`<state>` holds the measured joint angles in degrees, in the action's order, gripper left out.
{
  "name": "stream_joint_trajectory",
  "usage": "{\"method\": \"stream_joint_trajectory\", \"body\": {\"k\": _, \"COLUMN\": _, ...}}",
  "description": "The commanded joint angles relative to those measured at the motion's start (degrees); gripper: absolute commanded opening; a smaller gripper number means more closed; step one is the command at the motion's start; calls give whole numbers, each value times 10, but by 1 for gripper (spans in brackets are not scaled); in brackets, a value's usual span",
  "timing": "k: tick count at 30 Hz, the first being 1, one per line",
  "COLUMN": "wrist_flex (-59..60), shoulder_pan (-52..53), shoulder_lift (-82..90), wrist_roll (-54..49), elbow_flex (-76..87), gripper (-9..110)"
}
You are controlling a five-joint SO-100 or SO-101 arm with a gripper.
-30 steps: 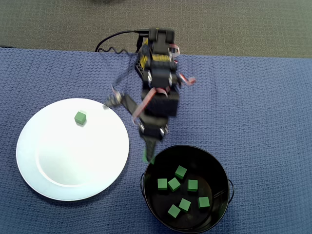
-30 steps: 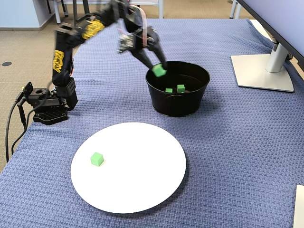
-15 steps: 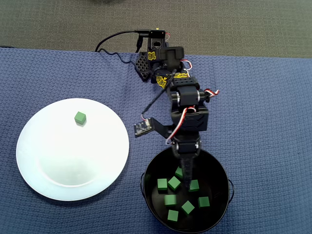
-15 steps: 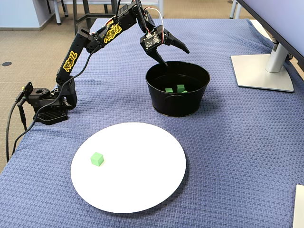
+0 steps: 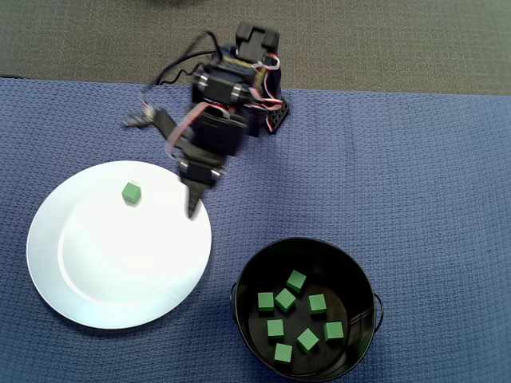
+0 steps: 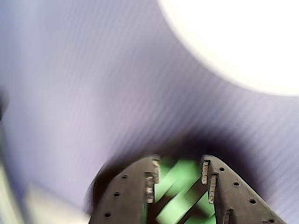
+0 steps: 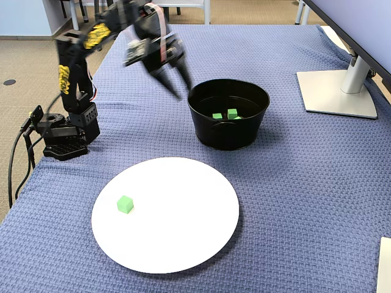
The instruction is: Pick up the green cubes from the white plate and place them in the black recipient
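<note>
One green cube [image 5: 131,192] [image 7: 125,204] lies near the rim of the white plate [image 5: 120,255] [image 7: 171,220]. Several more green cubes [image 5: 286,301] [image 7: 232,113] sit inside the black recipient [image 5: 355,275] [image 7: 229,131]. My gripper [image 5: 192,209] [image 7: 180,88] hangs open and empty in the air, between the recipient and the plate, over the plate's right edge in the overhead view. The wrist view is motion-blurred: my gripper [image 6: 180,170] shows a clear gap, with smeared green cubes [image 6: 182,177] in the dark recipient [image 6: 233,154] behind it and the plate [image 6: 243,42] at top right.
The arm's base [image 7: 61,137] with its cables stands at the left edge of the blue cloth [image 7: 293,201] in the fixed view. A monitor foot [image 7: 336,91] stands at the right. A pale object [image 7: 385,265] pokes in at the lower right corner.
A second ago my gripper carried a green cube to the recipient's rim. It opened over the recipient, the cube dropped in, and the arm has since swung back toward the plate.
</note>
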<state>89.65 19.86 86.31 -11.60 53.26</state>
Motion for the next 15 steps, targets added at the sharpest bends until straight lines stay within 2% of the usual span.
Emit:
{"method": "stream_joint_trajectory", "body": {"k": 1, "wrist_flex": -65, "shoulder_pan": 101, "shoulder_lift": 86, "wrist_roll": -80, "elbow_flex": 146, "gripper": 0}}
{"method": "stream_joint_trajectory", "body": {"k": 7, "wrist_flex": -175, "shoulder_pan": 183, "shoulder_lift": 93, "wrist_roll": -195, "elbow_flex": 307, "gripper": 0}}
{"method": "stream_joint_trajectory", "body": {"k": 12, "wrist_flex": -255, "shoulder_pan": 233, "shoulder_lift": 67, "wrist_roll": -227, "elbow_flex": 383, "gripper": 0}}
{"method": "stream_joint_trajectory", "body": {"k": 14, "wrist_flex": -268, "shoulder_pan": 245, "shoulder_lift": 54, "wrist_roll": -236, "elbow_flex": 398, "gripper": 8}}
{"method": "stream_joint_trajectory", "body": {"k": 15, "wrist_flex": -275, "shoulder_pan": 250, "shoulder_lift": 47, "wrist_roll": -241, "elbow_flex": 403, "gripper": 16}}
